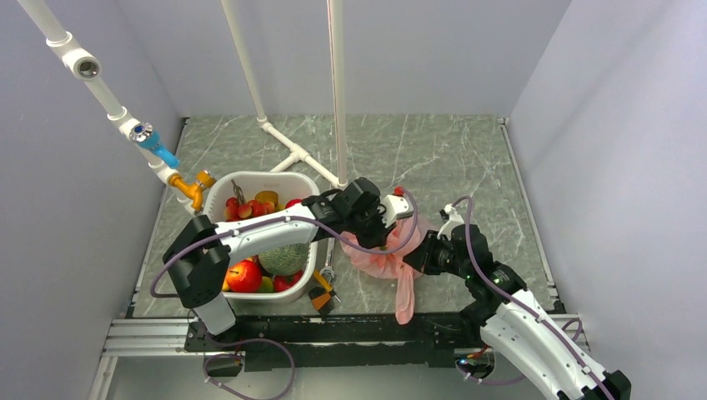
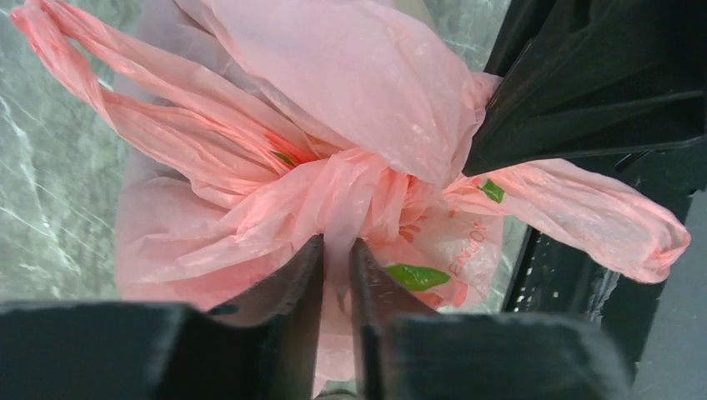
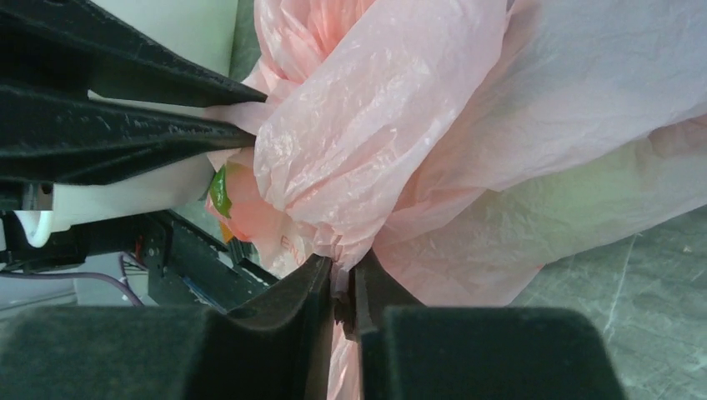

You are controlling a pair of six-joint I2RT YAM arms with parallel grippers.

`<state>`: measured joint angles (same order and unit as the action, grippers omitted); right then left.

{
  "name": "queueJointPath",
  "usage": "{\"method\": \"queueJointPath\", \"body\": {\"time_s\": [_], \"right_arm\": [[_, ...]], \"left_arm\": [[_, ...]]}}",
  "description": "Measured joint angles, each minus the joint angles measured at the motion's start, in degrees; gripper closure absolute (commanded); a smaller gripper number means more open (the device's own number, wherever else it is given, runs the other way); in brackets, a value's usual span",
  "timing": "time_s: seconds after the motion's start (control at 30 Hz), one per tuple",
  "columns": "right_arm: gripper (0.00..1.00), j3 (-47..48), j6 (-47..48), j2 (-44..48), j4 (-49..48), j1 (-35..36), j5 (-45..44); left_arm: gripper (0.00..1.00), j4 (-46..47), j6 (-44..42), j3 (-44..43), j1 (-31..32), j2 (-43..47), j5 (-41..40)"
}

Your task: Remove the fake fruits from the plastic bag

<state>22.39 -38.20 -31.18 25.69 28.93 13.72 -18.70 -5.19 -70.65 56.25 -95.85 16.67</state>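
Observation:
The pink plastic bag [image 1: 379, 260] lies crumpled on the table between my two grippers, one loop handle trailing toward the near edge. My left gripper [image 1: 390, 229] is shut on a gathered fold of the bag [image 2: 350, 92], seen close in the left wrist view [image 2: 338, 250]. My right gripper [image 1: 414, 257] is shut on another fold of the bag [image 3: 500, 108], seen in the right wrist view [image 3: 342, 271]. Each wrist view shows the other gripper's fingers [image 2: 584, 92] [image 3: 125, 125] clamped on the plastic. The fake fruits inside are hidden. A small red cable plug [image 1: 398, 191] shows on the left gripper's camera.
A white basket [image 1: 250, 177] left of the bag holds a netted melon [image 1: 283, 258], a red apple [image 1: 243, 275] and other fruit. A small orange and black object [image 1: 321, 296] lies near the basket's front corner. White pipes [image 1: 337, 92] rise behind the bag.

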Motion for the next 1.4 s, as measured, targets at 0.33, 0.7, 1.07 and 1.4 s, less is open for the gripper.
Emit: {"method": "queueJointPath", "body": {"time_s": [0.33,0.7,1.07,1.4], "right_arm": [[0.21,2.93,0.81,0.39,2.54,0.0,-2.82],[0.13,15.47,3.37,-3.43,4.96,0.0,-8.59],[0.59,13.73,3.1,-8.02,3.28,0.0,-7.21],[1.0,11.98,0.55,-3.34,4.33,0.04,-12.98]], "left_arm": [[1.0,0.35,0.22,-0.26,0.2,2.84,-0.33],[1.0,0.37,0.37,-0.28,0.22,4.33,-0.04],[1.0,0.37,0.35,-0.28,0.22,5.33,-0.7],[1.0,1.88,1.62,1.31,0.35,8.9,-9.86]]}}
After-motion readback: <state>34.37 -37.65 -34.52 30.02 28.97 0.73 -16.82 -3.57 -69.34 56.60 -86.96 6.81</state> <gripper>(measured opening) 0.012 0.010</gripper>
